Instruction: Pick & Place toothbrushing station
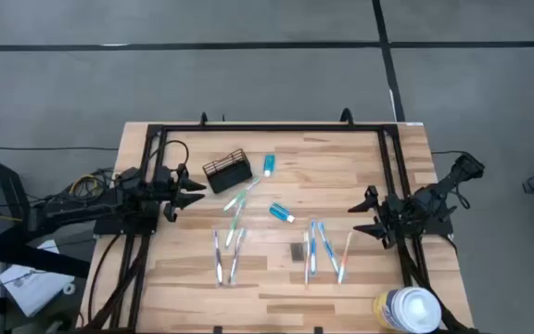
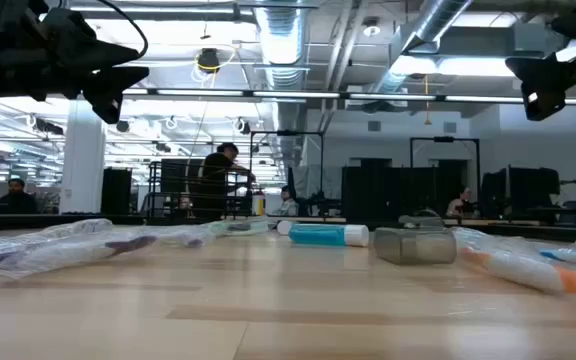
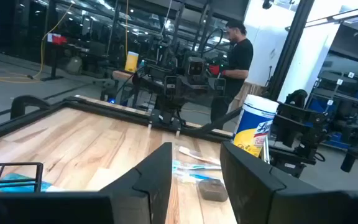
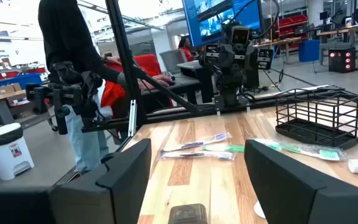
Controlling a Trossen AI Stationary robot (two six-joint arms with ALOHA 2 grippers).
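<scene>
Both arms parked at the worktop (image 1: 341, 278) edges, nothing held.

Left gripper (image 1: 193, 193) at the left side, raised, fingers (image 3: 157, 177) parted about halfway, empty. It sits just beside the black mesh caddy (image 1: 227, 172), not touching.

Right gripper (image 1: 367, 215) at the right side, fingers (image 4: 126, 165) spread wide, empty, pointing across the worktop toward the caddy.

Caddy is upright, rear-left of centre, looks empty. One toothpaste tube (image 1: 268, 166) lies just right of it, another tube (image 1: 282, 214) near the middle. Toothbrushes lie loose and flat: one cluster (image 1: 230, 237) in front of the caddy, a second cluster (image 1: 327, 250) centre-right. Small grey block (image 1: 297, 251) lies beside the second cluster. White round canister (image 1: 406, 309) at the front-right corner.
</scene>
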